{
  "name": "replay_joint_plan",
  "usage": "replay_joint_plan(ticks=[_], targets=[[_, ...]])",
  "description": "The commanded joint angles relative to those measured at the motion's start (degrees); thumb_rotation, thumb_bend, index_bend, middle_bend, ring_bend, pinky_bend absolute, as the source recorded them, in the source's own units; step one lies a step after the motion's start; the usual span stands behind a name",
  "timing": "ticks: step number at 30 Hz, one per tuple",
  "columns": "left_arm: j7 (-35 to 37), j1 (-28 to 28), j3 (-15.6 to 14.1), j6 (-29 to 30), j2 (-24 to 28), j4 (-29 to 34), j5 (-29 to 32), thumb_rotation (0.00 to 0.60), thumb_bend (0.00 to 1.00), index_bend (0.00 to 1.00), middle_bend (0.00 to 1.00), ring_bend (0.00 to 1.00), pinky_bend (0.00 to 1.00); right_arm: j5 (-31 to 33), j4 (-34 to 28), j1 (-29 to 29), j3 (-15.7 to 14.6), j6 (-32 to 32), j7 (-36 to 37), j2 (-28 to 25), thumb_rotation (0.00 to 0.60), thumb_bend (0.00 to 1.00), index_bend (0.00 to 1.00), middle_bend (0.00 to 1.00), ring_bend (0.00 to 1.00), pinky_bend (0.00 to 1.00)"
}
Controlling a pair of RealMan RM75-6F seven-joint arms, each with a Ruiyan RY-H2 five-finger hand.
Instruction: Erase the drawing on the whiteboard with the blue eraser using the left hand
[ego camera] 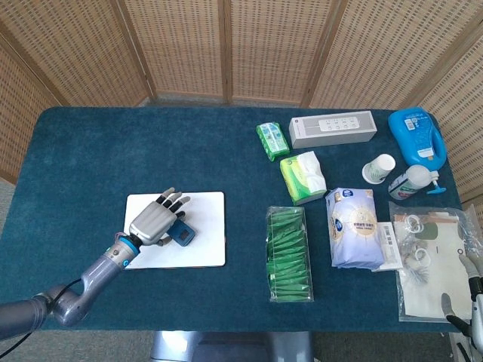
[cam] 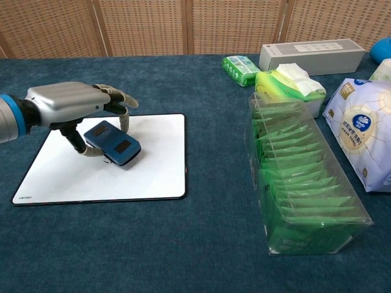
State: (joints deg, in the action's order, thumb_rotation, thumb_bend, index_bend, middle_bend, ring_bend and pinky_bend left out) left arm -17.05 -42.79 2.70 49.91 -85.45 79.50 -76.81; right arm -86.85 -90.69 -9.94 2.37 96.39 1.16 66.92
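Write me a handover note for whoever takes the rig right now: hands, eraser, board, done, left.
Left hand: holds the eraser, fingers curled around it, over the left half of the whiteboard.
Right hand: only partly in the head view, at the table's right edge over a clear bag; open.
Eraser: blue, tilted; whether its low end touches the board is unclear.
Whiteboard: flat on the table; the visible surface looks white, except for a few small black marks beside the eraser.
Done: eraser picked up and brought over the board.
Left: wipe off the marks, check under the hand for more, then put the eraser down.
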Motion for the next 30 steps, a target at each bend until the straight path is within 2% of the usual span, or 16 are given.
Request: replay_joint_plan(ticks=[1, 8, 12, 25, 30], targets=[[-0.03, -1.67, 2.18, -1.64, -2.60, -3.49, 2.39, 0.600, 0.34, 0.81, 0.11, 0.00, 0.00, 0.16, 0.07, -0.17, -0.04, 0.10, 0.09, -0.01, 0.600, 0.39, 0.10, 0.11, 0.00, 0.06], [-0.26, -2.86, 2.87, -3.37, -5.06, -6.77, 4.14, 0.600, 0.34, 0.81, 0.11, 0.00, 0.00, 0.25, -0.02, -0.46, -0.08, 0.44, 0.12, -0.21, 0.600, 0.39, 0.10, 0.11, 0.00, 0.06], [-1.22, -2.85, 1.43, -3.85, -5.12, -6.41, 3.42, 0.600, 0.34, 0.81, 0.11, 0.00, 0.00, 0.22, -0.19, -0.41, -0.10, 0.31, -0.05, -0.30, 0.600, 0.39, 0.10, 0.11, 0.00, 0.07], [-3.44, -1.14, -3.72, -2.83, 1.32, 2.43, -1.03, 0.600, 0.34, 0.82, 0.13, 0.00, 0.00, -0.24, -0.47, -0.18, -0.20, 0.14, -0.51, -0.05, 0.600, 0.39, 0.10, 0.11, 0.00, 0.06], [-2.27, 0.86, -6.01, 0.38, 4.22, 7.06, -4.70, 0.600, 0.34, 0.82, 0.14, 0.00, 0.00, -0.30, -0.37, -0.04, -0.16, 0.00, -0.46, 0.03, 0.600, 0.39, 0.10, 0.11, 0.00, 0.07]])
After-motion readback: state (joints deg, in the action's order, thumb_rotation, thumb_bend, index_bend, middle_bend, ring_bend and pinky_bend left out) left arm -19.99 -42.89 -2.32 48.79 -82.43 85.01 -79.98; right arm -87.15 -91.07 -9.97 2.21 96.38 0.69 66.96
